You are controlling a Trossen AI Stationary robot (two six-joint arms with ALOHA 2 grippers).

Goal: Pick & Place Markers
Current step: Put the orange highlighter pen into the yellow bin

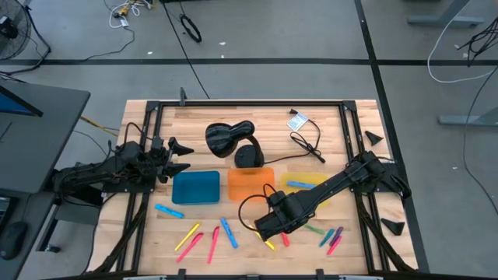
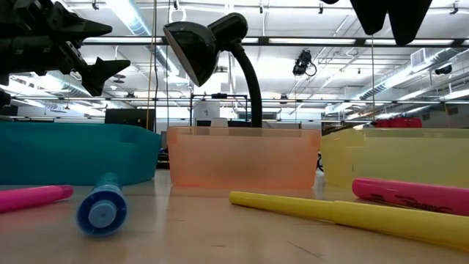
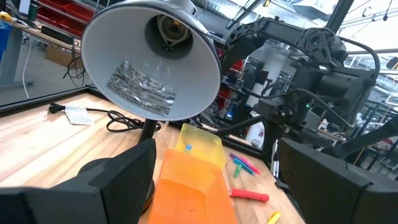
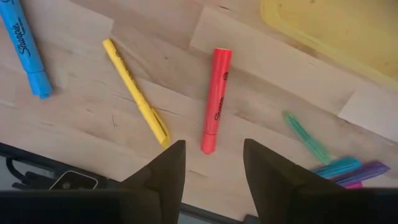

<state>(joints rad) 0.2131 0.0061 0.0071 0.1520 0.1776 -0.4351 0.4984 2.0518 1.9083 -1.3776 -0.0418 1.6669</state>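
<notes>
Several markers lie flat on the wood near the table's near edge: a blue one [image 1: 168, 211], yellow [image 1: 187, 233], pink [image 1: 213, 243], another blue [image 1: 228, 232], and a green, blue and pink cluster [image 1: 333, 237]. One blue marker [image 1: 299, 185] lies in the yellow tray [image 1: 320, 193]. My right gripper [image 1: 270, 227] [image 4: 211, 165] hovers open high above a red marker [image 4: 216, 99], with a yellow marker [image 4: 135, 90] beside it. My left gripper [image 1: 177, 155] [image 2: 110, 50] waits open in the air beside the blue tray [image 1: 195, 187].
The blue tray, an orange tray [image 1: 250, 183] and the yellow tray stand in a row mid-table. A black desk lamp [image 1: 229, 138] stands behind them with its cable [image 1: 307, 146] trailing toward the far right. Bare wood lies between the scattered markers.
</notes>
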